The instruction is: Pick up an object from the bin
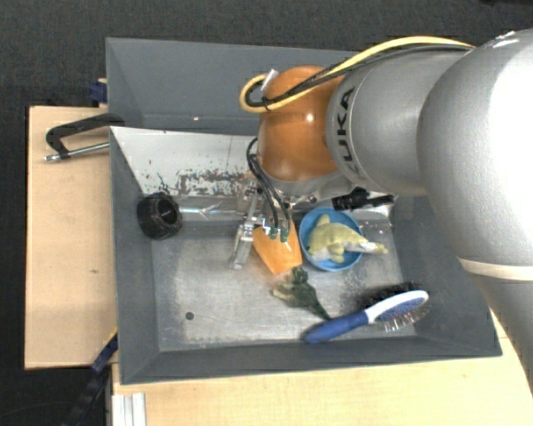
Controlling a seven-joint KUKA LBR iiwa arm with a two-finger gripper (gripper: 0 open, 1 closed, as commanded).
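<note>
Gripper (253, 242) down at the bin's (135, 273) middle, touching an orange block (282, 254) beside the blue bowl (318, 257), whether open or closed, can't tell.

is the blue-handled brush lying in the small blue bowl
No, the blue-handled brush lies on the bin floor, apart from the small blue bowl.

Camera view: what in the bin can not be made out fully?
In the camera view:
- Orange block: upper end hidden under the arm.
- Blue bowl: far rim covered by the arm.
- Green toy: too small to tell its kind.
- Bin: right side hidden by the arm.
</note>
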